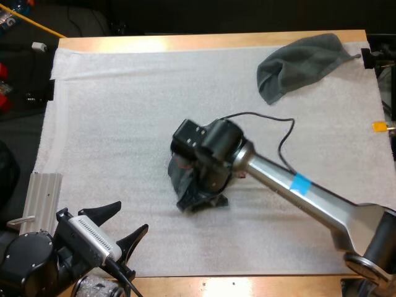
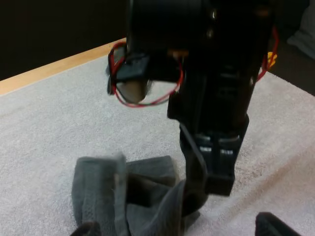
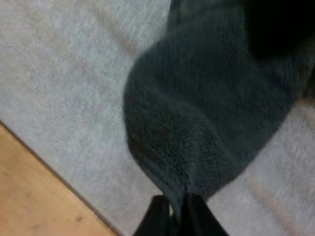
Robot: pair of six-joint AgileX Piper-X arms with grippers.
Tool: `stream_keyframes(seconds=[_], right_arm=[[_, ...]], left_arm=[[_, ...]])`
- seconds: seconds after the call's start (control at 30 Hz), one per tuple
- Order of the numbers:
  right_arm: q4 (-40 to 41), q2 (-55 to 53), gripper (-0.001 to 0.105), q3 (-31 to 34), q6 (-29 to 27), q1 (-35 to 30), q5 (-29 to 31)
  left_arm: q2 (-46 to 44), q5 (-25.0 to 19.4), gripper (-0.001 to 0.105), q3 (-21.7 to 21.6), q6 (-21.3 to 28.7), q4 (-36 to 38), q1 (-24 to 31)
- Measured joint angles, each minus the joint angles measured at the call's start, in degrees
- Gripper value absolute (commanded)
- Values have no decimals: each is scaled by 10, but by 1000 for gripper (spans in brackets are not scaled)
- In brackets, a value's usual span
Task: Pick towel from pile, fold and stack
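At the near left, our left gripper [image 1: 129, 219]: its black fingers stood wide apart, clear of everything, over the near edge of the white foam mat [image 1: 124, 111].
Mid-mat, dark grey-green bunched towel [image 1: 177, 179]: hung above the mat, caught by one edge.
Our right gripper [image 3: 174, 216]: pinched narrow on that towel's edge.
Far right, second dark grey-green crumpled towel [image 1: 303, 62]: lay loose at the mat's far corner.
Progress: we judged the pick under way; folding and stacking remained.
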Motion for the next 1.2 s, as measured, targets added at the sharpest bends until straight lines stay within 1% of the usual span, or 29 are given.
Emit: stream_keyframes(seconds=[0.07, 0.23, 0.43, 0.5, 0.53, 0.6, 0.67, 0.7, 0.73, 0.77, 0.8, 0.87, 0.97, 1.07, 1.2], right_arm=[[-28, -4, 0, -2, 0, 9, 8], [-106, -6, 0, -3, 7, 32, -3], [-188, -6, 0, -3, 59, 46, -4], [-201, -6, 5, -3, 70, 46, -4], [-204, -6, 12, -3, 72, 46, -4], [-205, -6, 31, -3, 75, 46, -17], [-203, -6, 63, -3, 75, 46, -42], [-198, -6, 69, -3, 75, 46, -50], [-193, -6, 80, -3, 73, 46, -57], [-186, -6, 83, -3, 69, 46, -63], [-177, -6, 83, -3, 64, 46, -64], [-155, -6, 77, -3, 57, 46, -53], [-126, -6, 67, -3, 39, 46, 1], [-108, -6, 65, -3, 33, 38, 55], [-99, -6, 65, -3, 29, 4, 67]], left_arm=[[0, 0, 60, 0, 0, 0, 0], [0, 0, 60, 0, 0, 0, 0], [0, 0, 60, 0, 0, 0, 0], [0, 0, 60, 0, 0, 0, 0], [0, 0, 60, 0, 0, 0, 0], [0, 0, 60, 0, 0, 0, 0], [0, 0, 60, 0, 0, 0, 0], [0, 0, 60, 0, 0, 0, 0], [0, 0, 60, 0, 0, 0, 0], [0, 0, 60, 0, 0, 0, 0], [0, 0, 60, 0, 0, 0, 0], [0, 0, 60, 0, 0, 0, 0], [0, 0, 60, 0, 0, 0, 0], [0, 0, 60, 0, 0, 0, 0], [0, 0, 60, 0, 0, 1, 0]])
